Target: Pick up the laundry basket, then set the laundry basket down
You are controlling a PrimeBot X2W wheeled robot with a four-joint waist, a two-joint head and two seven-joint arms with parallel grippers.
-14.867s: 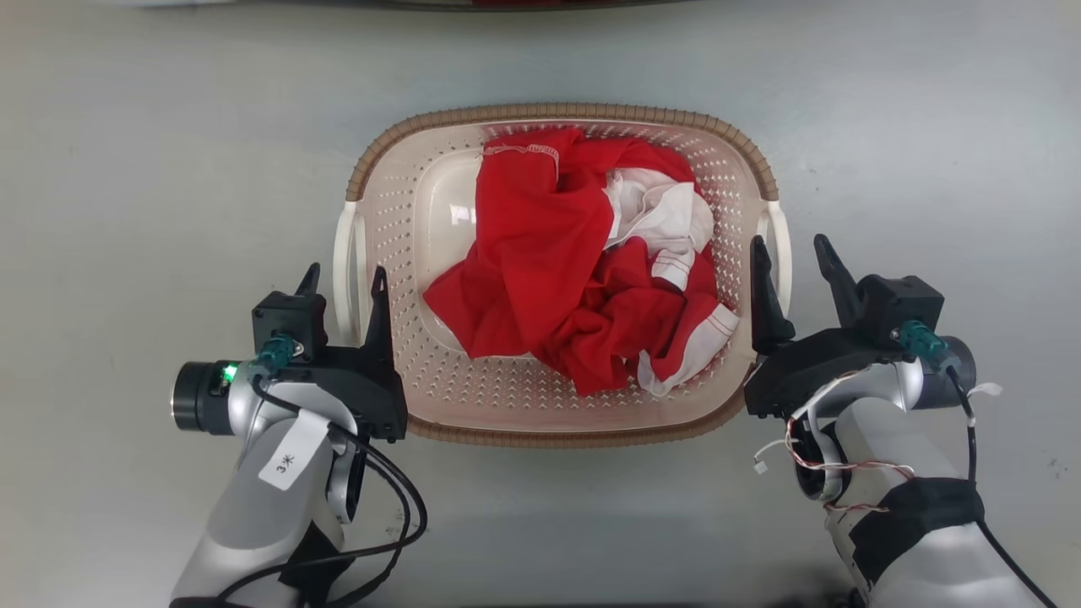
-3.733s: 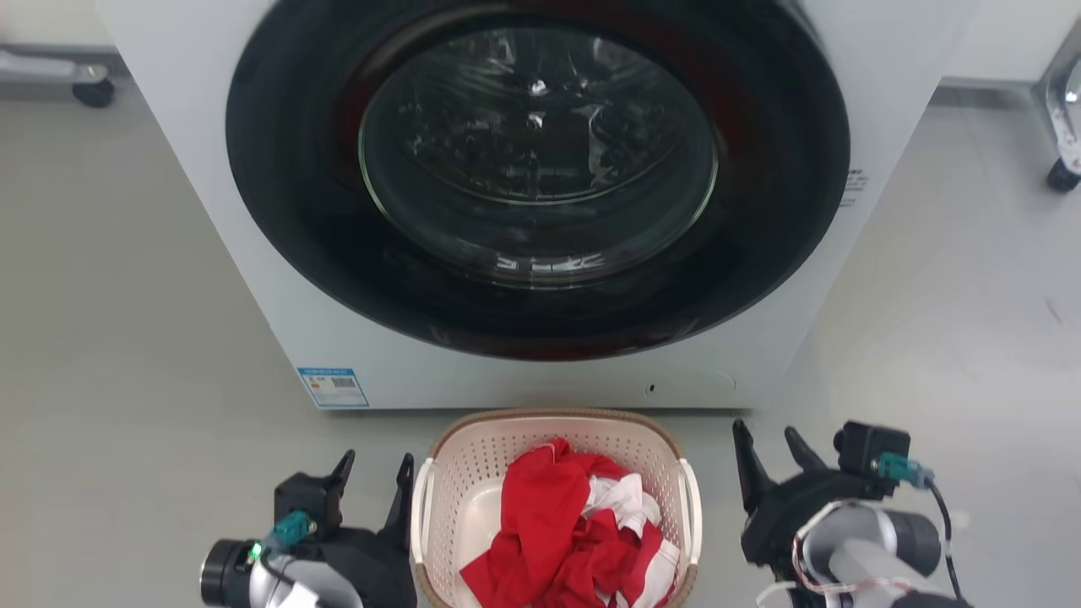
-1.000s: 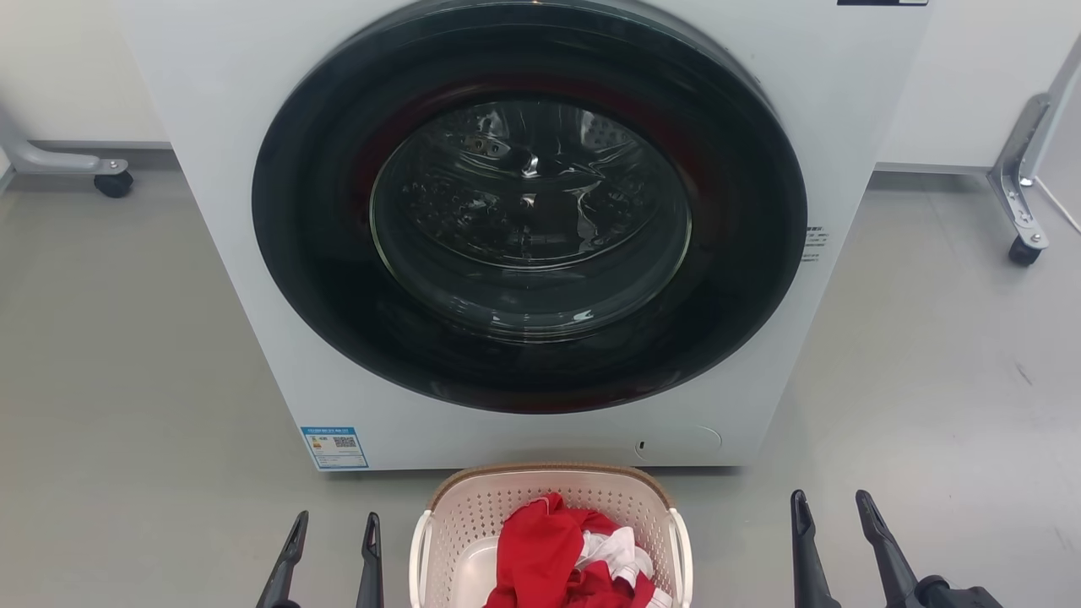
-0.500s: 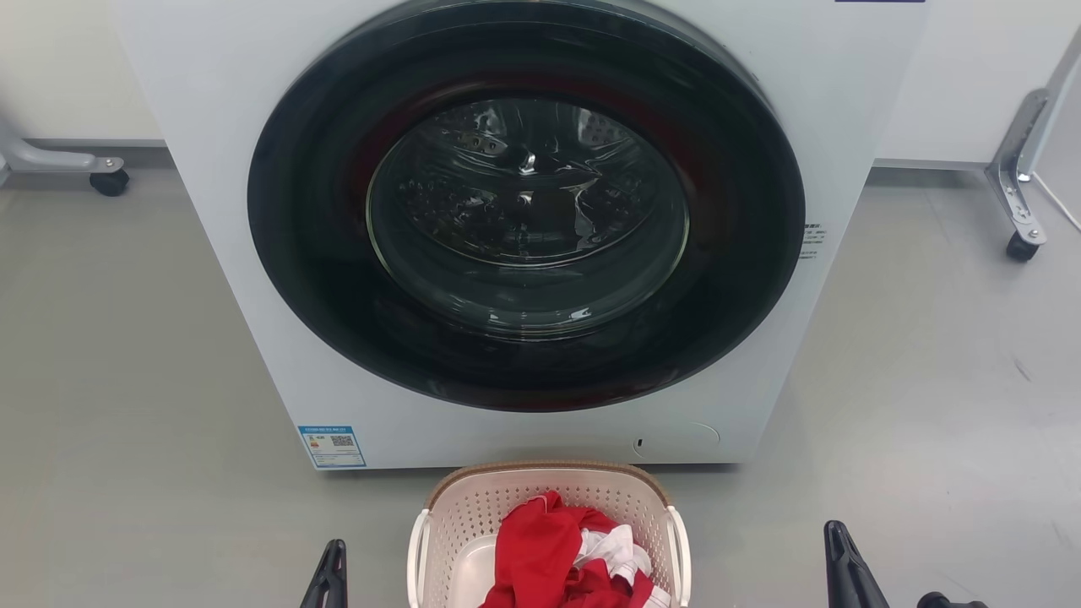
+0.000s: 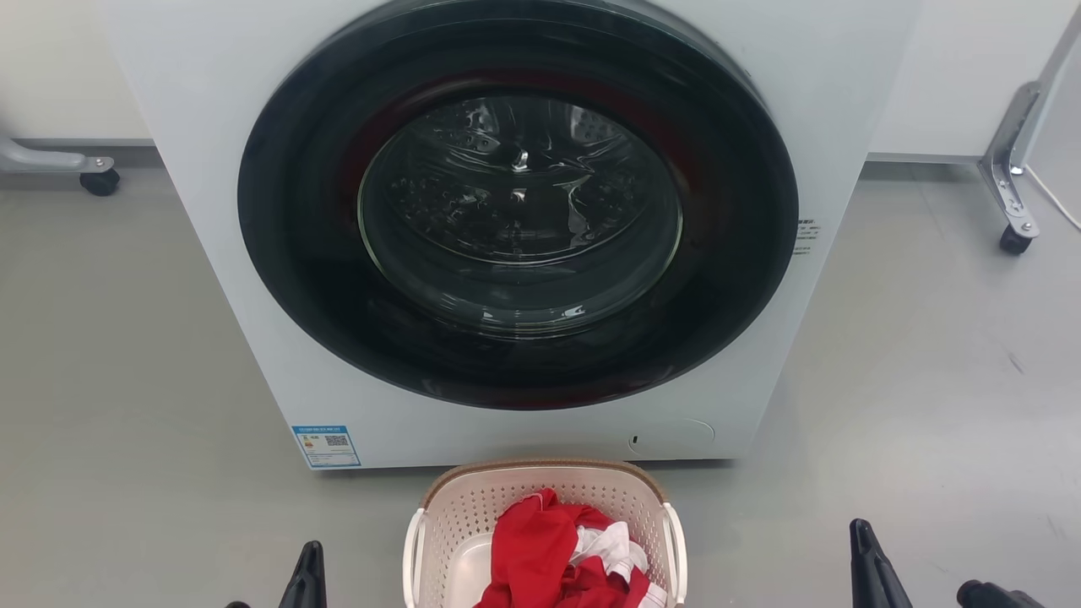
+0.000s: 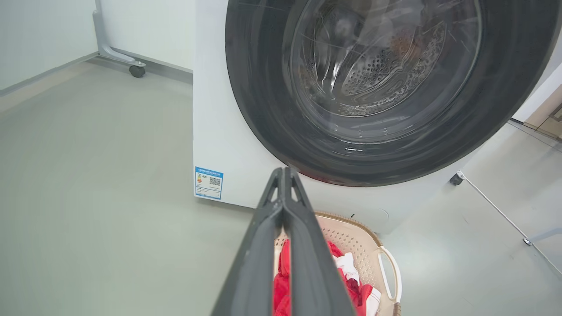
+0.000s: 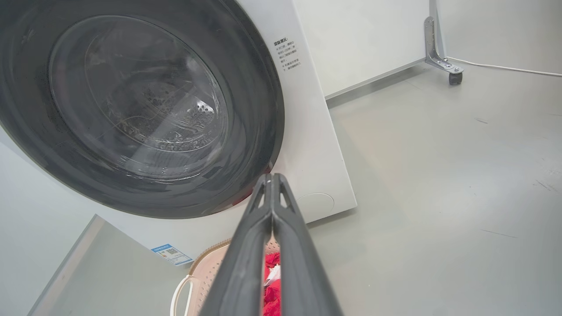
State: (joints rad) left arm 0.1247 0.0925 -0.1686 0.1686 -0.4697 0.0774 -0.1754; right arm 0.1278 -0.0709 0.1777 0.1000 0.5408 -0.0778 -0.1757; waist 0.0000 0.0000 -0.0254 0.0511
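Note:
The laundry basket (image 5: 540, 467), cream perforated plastic with a brown rim and white side handles, stands on the grey floor just before the washer, holding red and white clothes (image 5: 549, 540). My left gripper (image 5: 308, 578) pokes up at the bottom edge, left of the basket and apart from it. My right gripper (image 5: 870, 570) stands well to the right of it. In the left wrist view the left gripper (image 6: 284, 173) is shut on nothing, with the basket (image 6: 355, 239) behind it. The right gripper (image 7: 271, 177) is likewise shut and empty.
A white front-loading washer (image 5: 211, 169) with a closed round dark door (image 5: 519, 203) rises right behind the basket. Wheeled metal frame legs stand at the far left (image 5: 100, 181) and far right (image 5: 1013, 241). Bare grey floor lies on both sides.
Both grippers have gone from open to shut. They have risen and drifted away from the basket, which has stayed on the floor.

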